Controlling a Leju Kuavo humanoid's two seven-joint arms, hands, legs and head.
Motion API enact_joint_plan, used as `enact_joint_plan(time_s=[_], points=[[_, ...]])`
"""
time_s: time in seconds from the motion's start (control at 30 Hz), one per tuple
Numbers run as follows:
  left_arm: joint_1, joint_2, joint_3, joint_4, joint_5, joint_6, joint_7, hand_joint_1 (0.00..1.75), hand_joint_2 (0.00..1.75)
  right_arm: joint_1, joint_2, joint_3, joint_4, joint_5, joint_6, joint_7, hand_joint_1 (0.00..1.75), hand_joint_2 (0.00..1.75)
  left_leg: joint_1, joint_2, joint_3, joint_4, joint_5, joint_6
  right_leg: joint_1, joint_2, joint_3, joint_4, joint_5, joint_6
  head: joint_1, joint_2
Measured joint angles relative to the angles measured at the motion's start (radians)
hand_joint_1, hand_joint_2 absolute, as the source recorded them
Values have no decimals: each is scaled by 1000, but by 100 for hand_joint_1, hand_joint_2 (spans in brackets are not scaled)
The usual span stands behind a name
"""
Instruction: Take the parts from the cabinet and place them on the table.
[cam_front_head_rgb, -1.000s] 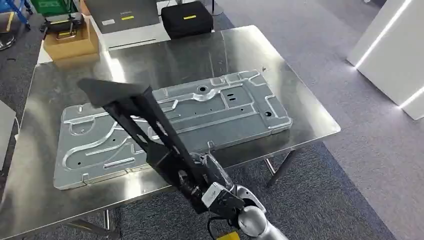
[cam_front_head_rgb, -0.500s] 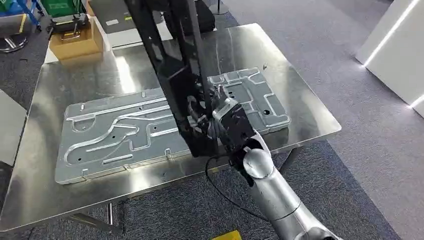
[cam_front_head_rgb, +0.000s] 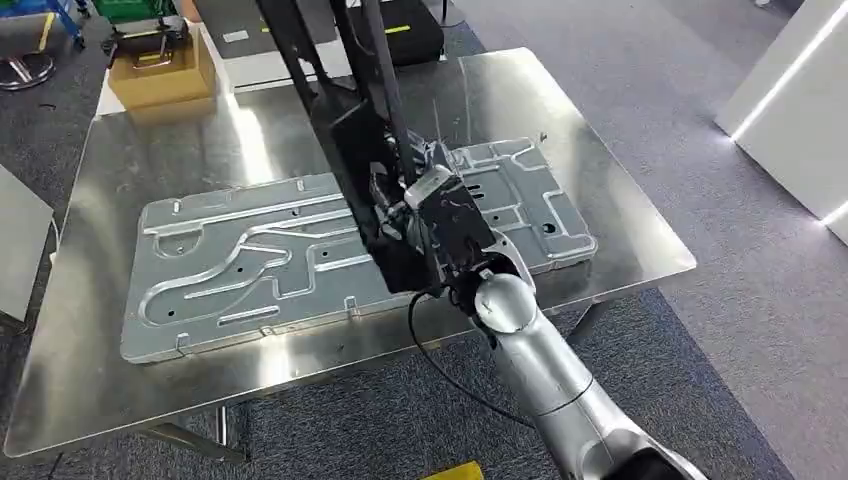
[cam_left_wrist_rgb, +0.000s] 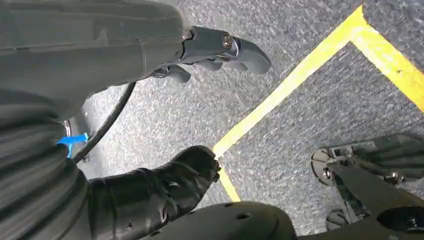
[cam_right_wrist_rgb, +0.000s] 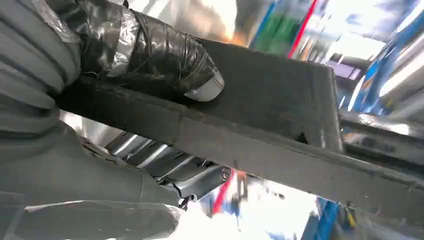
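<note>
Since a moment ago the black bracket (cam_front_head_rgb: 345, 110) has swung upright in the clenched right hand (cam_front_head_rgb: 425, 225), above the metal plate (cam_front_head_rgb: 250, 265); held low, it risks tipping onto it.

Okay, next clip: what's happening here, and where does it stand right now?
The humanoid's right robot hand grips a long black bracket-like part and holds it steeply tilted above the stainless steel table; the part is not set down. A large stamped silver metal panel already lies flat on the table, under the black part. The left robot hand hangs over grey carpet with a yellow floor line, holding nothing. A cardboard box sits beyond the table's far corner.
</note>
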Motion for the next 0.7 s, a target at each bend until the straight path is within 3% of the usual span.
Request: enact_joint_plan(time_s=[0.1,0.13,0.17,0.2,0.27,0.3,0.33,0.43,0.47,0.5,0.57,0.63,0.67,0.7], points=[[-7,-2,-9,0,-18,-7,11,0,175,-41,1,39,62,343,-205,57,168,175,-1,0,-1,0,-1,6,-1,1,-114,235,-102,5,0,0],[-7,-2,-15,0,-25,-11,15,0,175,-49,3,57,86,444,-252,76,168,175,-1,-1,0,0,-1,6,-1,1,-138,275,-103,5,0,0],[-9,-2,-19,0,-30,-17,19,0,175,-56,8,81,117,543,-288,98,168,175,-1,-1,1,0,-1,5,-1,1,-136,262,-81,4,0,0],[-12,-3,-23,0,-35,-19,23,0,175,-64,13,107,146,619,-309,116,168,175,-1,-1,2,1,-2,4,-1,1,-113,204,-38,0,-1,0],[-21,-9,-31,0,-43,-23,28,0,175,-75,36,163,217,762,-349,153,168,175,-1,-3,6,1,-4,2,0,3,-29,24,56,-10,-1,0],[-26,-12,-37,0,-48,-26,29,0,175,-84,49,189,269,838,-376,175,168,175,-4,-4,4,2,-5,-2,3,6,0,-33,53,-15,-1,0],[-33,-13,-43,0,-54,-30,31,0,175,-93,66,208,319,902,-403,197,168,175,-7,-5,0,4,-3,-9,8,5,1,-50,52,-15,-1,0],[-40,-19,-55,0,-65,-37,37,0,175,-108,100,256,473,1064,-473,267,168,175,-6,-5,2,-6,3,-27,10,5,3,-52,55,-26,-1,0],[-41,-19,-60,0,-70,-37,39,0,175,-115,110,266,523,1099,-487,288,168,175,-5,-6,-2,-4,-3,-32,-1,2,11,-67,64,-36,-1,0],[-41,-19,-64,0,-72,-38,40,0,175,-122,117,275,569,1124,-497,304,168,175,-4,-3,-8,17,-20,-36,0,2,15,-72,67,-41,-2,0],[-43,-21,-69,0,-74,-39,45,0,175,-137,128,290,646,1168,-522,334,168,175,-1,-2,-73,159,-97,-44,0,-1,13,-72,68,-46,-2,0],[-44,-22,-72,0,-76,-41,47,0,175,-142,133,307,709,1217,-532,361,168,175,-1,-2,-132,286,-136,-50,2,-3,13,-70,66,-48,-2,0],[-43,-22,-73,0,-76,-43,47,0,175,-142,134,313,743,1247,-533,374,168,175,1,-2,-136,290,-123,-52,2,-3,13,-69,66,-48,-1,0],[-43,-22,-73,0,-77,-46,47,0,175,-142,135,318,771,1275,-532,384,168,175,3,-2,-115,243,-87,-53,2,-2,13,-65,63,-47,-2,0]])
